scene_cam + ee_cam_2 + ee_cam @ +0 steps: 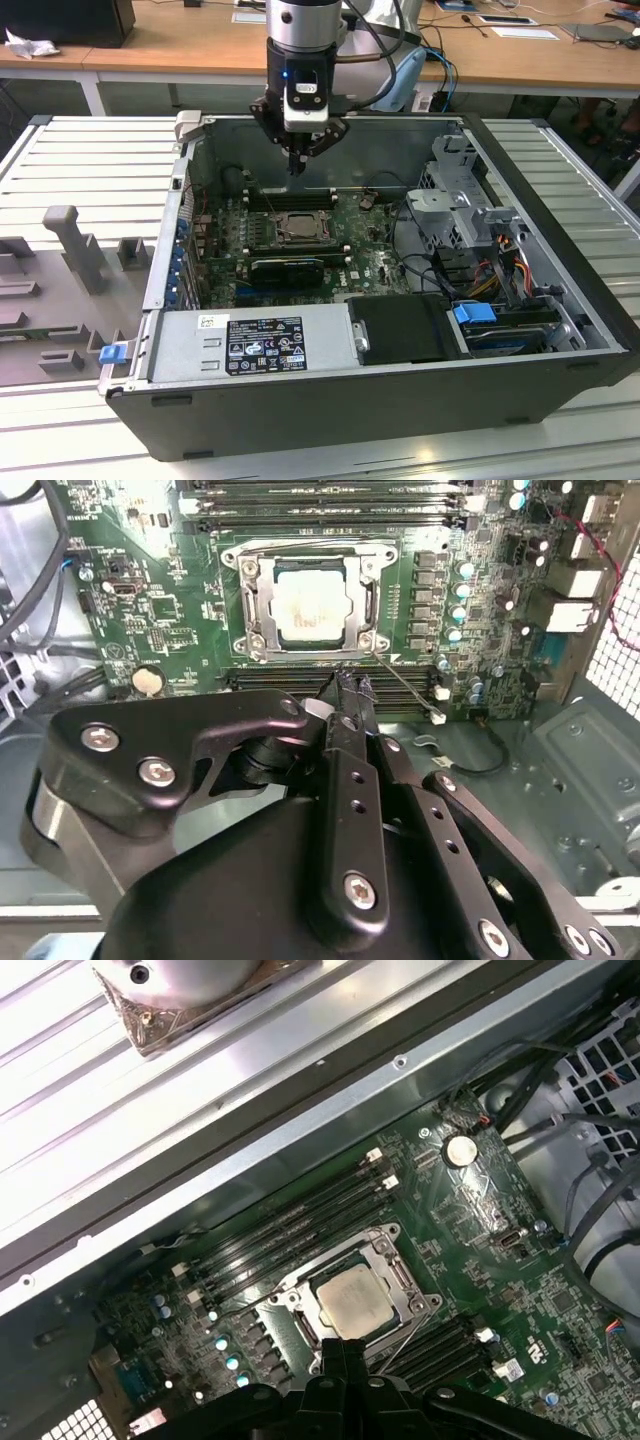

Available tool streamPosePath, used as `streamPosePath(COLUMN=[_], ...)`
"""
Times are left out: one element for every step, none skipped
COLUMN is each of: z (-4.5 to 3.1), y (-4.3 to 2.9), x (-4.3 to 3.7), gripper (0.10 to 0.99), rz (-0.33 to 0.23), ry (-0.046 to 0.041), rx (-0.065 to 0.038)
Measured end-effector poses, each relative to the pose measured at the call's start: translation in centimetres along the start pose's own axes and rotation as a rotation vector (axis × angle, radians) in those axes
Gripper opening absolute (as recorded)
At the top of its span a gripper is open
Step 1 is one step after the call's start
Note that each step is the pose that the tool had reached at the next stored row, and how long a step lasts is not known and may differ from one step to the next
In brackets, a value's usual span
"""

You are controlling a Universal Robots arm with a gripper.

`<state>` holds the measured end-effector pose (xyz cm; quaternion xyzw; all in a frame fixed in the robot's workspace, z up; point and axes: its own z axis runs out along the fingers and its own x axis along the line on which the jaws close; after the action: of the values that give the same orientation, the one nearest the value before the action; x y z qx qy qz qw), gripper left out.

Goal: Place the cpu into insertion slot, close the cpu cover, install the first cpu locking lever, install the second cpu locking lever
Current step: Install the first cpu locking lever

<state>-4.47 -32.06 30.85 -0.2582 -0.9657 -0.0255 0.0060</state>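
An open case is laid on its side on a ribbed grey table. Wooden desks carrying papers are seen behind it. Grey moulded fixtures are set on the table at the exterior view's left. The gripper is held above the board, well clear of it, with its fingers brought together on nothing. In both wrist views the gripper is seen just beside the slot. The cpu is seated in the slot. The cover is lowered around the cpu, whose metal top shows through the cut-out. A thin lever slants away from one corner of the slot; whether it is latched cannot be told. The pin field is hidden under the cpu, and part of the board is masked by the gripper's black body. The arm is cut off at the upper edge of the exterior view. A label is fixed to the power supply; its print cannot be made out.
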Motion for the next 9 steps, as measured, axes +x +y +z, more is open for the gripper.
streamPosePath(z=[0.0,0.0,0.0,0.0,0.0,0.0,0.0,0.0,0.0], y=[0.0,0.0,0.0,0.0,0.0,0.0,0.0,0.0,0.0], x=[0.0,0.0,0.0,0.0,0.0,0.0,0.0,0.0,0.0], gripper=[0.106,0.106,0.106,0.106,0.106,0.106,0.106,0.106,0.106], rz=[-0.008,-0.024,-0.033,-0.041,-0.051,-0.06,-0.074,-0.09,-0.106], ry=[0.0004,0.0011,0.0016,0.0019,0.0024,0.0028,0.0035,0.0042,0.005], rx=[0.0,0.001,0.001,0.001,0.001,0.002,0.002,0.002,0.003])
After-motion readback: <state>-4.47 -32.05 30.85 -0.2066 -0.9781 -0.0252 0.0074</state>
